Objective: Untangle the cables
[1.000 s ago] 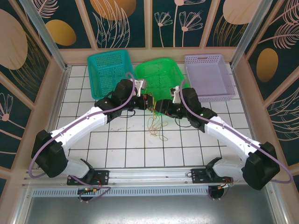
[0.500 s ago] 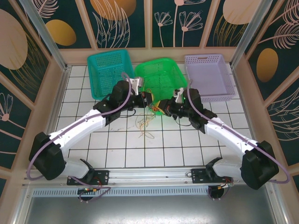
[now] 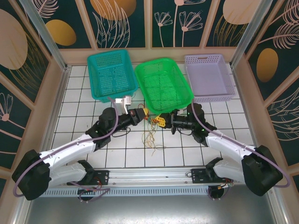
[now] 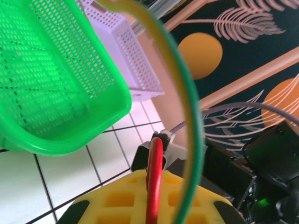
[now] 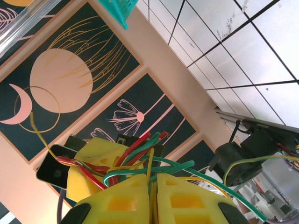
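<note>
The cables (image 3: pixel 152 120) are a small knot of red, green and tan-yellow wires stretched between my two grippers, above the tiles in front of the green basket. Loose tan strands (image 3: pixel 151 138) trail onto the floor below. My left gripper (image 3: pixel 142 114) is shut on a red wire (image 4: pixel 154 177), which runs out between its yellow fingers (image 4: pixel 117 200); a green and yellow wire (image 4: pixel 192 140) arcs past the lens. My right gripper (image 3: pixel 161 121) faces it, its yellow fingers (image 5: pixel 187 200) shut on a bundle of wires (image 5: pixel 149 161).
A teal basket (image 3: pixel 112 74), a green basket (image 3: pixel 163 84) and a purple basket (image 3: pixel 209 77) stand in a row along the back. Wooden walls enclose the white tiled floor (image 3: pixel 93 98). A metal rail (image 3: pixel 149 175) runs along the near edge.
Both arms have drawn back from the green basket's front edge toward the near side, carrying the wire knot with them. The loose strands now lie further forward.
</note>
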Robot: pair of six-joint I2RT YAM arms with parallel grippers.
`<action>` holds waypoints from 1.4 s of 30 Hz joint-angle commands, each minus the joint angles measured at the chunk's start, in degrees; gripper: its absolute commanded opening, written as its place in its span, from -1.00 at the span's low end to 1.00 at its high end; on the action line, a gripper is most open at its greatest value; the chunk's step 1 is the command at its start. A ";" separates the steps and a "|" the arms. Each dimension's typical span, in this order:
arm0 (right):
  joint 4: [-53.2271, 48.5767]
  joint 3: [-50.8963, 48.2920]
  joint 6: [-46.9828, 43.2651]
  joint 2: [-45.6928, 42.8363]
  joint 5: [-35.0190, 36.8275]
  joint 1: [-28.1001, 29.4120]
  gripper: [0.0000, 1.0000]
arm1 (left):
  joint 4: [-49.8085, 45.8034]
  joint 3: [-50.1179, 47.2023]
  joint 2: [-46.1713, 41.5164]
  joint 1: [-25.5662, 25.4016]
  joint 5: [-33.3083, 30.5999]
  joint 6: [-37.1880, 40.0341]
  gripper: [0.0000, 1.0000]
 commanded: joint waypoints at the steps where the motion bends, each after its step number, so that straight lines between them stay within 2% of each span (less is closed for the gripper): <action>1: -15.72 3.77 -6.42 3.49 7.64 -4.72 -1.00 | 8.82 1.36 -2.99 3.27 -9.48 -4.75 -1.00; 3: -25.77 12.30 -20.27 5.46 11.51 -4.84 -1.00 | 2.76 4.52 -1.17 3.30 -7.57 -5.46 -0.98; 5: -36.01 20.96 -33.85 7.59 18.10 -3.78 -1.00 | -7.79 9.20 0.71 3.30 -7.20 -7.11 -0.17; 7: -43.11 26.96 -41.92 9.28 24.56 -2.54 -1.00 | -18.98 14.28 2.30 3.27 -7.32 -7.24 0.09; 10: -45.12 29.00 -45.94 10.61 28.09 -2.30 -1.00 | -41.17 22.83 3.85 3.26 -12.91 -8.67 0.35; 13: -48.44 32.37 -49.93 12.61 32.34 -0.41 -1.00 | -54.05 30.72 4.88 3.26 -15.58 -8.50 0.36; 18: -52.70 38.26 -52.83 14.90 39.31 4.80 -1.00 | -61.47 36.07 9.37 2.39 -9.40 -13.45 0.35; 24: -54.15 42.93 -56.27 17.90 43.26 10.48 -1.00 | -58.16 34.43 12.93 0.11 -8.26 -23.00 0.39; 27: -53.06 42.67 -56.74 18.22 43.39 12.09 -1.00 | -51.75 31.58 12.91 0.10 -8.82 -28.00 0.40; 30: -51.12 41.84 -56.36 17.70 42.37 12.69 -1.00 | -51.06 31.40 14.43 0.10 -8.54 -28.89 0.39; 32: -50.09 41.45 -55.45 17.26 40.38 12.69 -1.00 | -51.75 31.03 15.14 0.12 -8.68 -28.08 0.32; 36: -48.90 41.45 -54.42 17.14 37.11 12.52 -1.00 | -50.97 29.03 15.17 0.10 -10.02 -27.11 0.02; 39: -47.72 40.70 -53.45 16.49 34.81 12.41 -1.00 | -49.81 28.05 16.31 0.10 -10.24 -26.69 -0.05; 41: -47.19 40.18 -52.80 16.09 33.28 12.17 -1.00 | -47.45 26.99 16.37 0.10 -11.16 -26.67 -0.19; 42: -47.11 39.91 -52.53 15.76 32.60 12.01 -1.00 | -45.73 26.37 16.30 0.10 -11.49 -26.81 -0.33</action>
